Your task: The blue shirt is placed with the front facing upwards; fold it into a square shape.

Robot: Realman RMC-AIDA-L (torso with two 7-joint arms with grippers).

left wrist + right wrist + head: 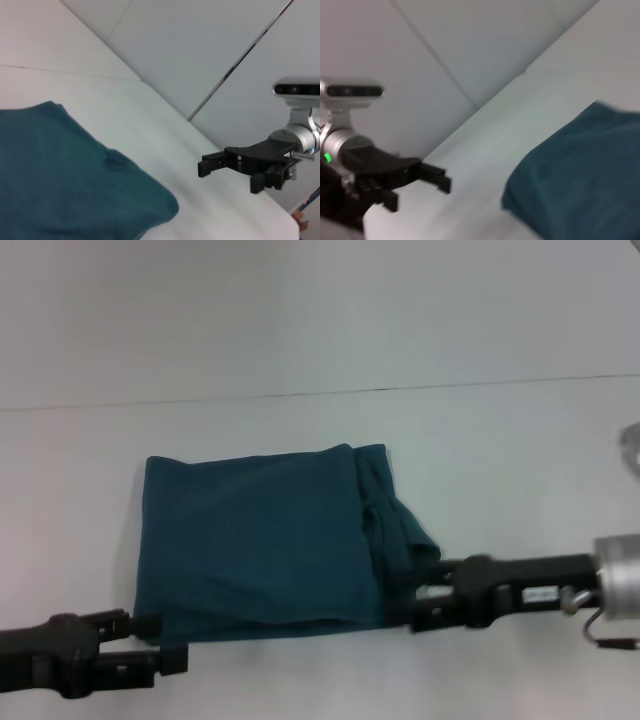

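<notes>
The blue shirt [260, 540] lies on the white table [300, 320] folded into a rough rectangle, plain side up, with bunched layers along its right edge. No lettering shows. My left gripper [165, 642] sits open just off the shirt's near left corner, holding nothing. My right gripper [422, 600] is open beside the near right corner, a small gap away from the cloth. The left wrist view shows the shirt [60, 175] and the right gripper [229, 177] apart from it. The right wrist view shows the shirt [585, 175] and the left gripper [420, 192] empty.
A thin dark seam [320, 393] crosses the table behind the shirt. A grey rounded object [630, 447] pokes in at the right edge. Bare white surface surrounds the shirt on all sides.
</notes>
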